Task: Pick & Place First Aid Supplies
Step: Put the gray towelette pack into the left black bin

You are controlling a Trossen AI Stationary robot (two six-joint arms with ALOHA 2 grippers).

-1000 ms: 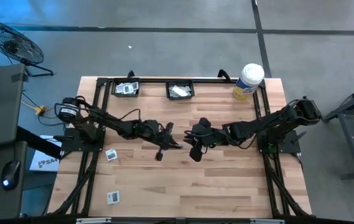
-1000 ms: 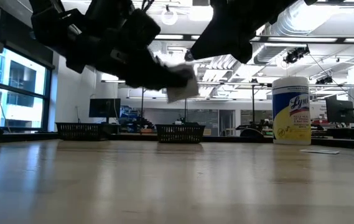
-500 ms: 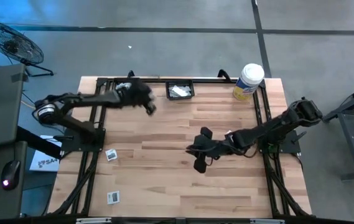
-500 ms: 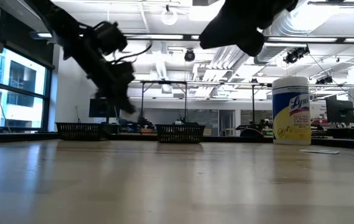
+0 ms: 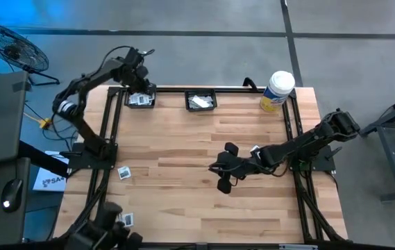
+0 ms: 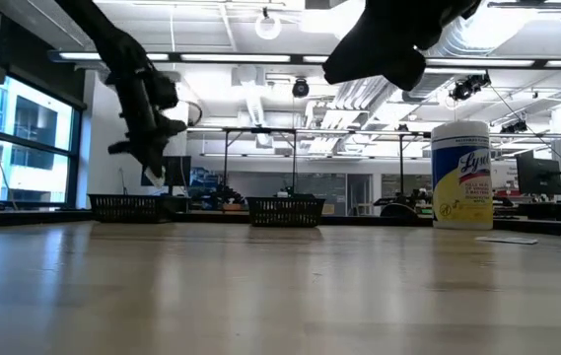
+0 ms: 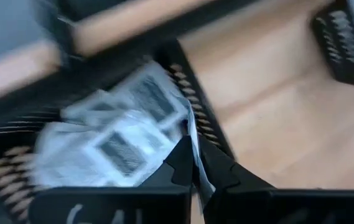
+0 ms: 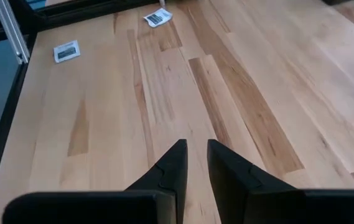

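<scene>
Relocated: left gripper [image 7: 195, 163] now at table's far left corner, above black mesh basket [image 5: 141, 100] of white square packets [image 7: 117, 140], fingers pinched on thin white packet [image 7: 195, 158]. Right gripper [image 8: 193, 163] mid-table, slightly parted, empty.

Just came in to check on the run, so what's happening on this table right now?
The robot is sorting first aid packets into black baskets at the table's far edge. The left gripper is over the far-left basket, shut on a thin white packet edge-on between its fingers, above the packets already inside. The right gripper hovers over mid-table holding nothing. Two square packets lie near the left edge.
</scene>
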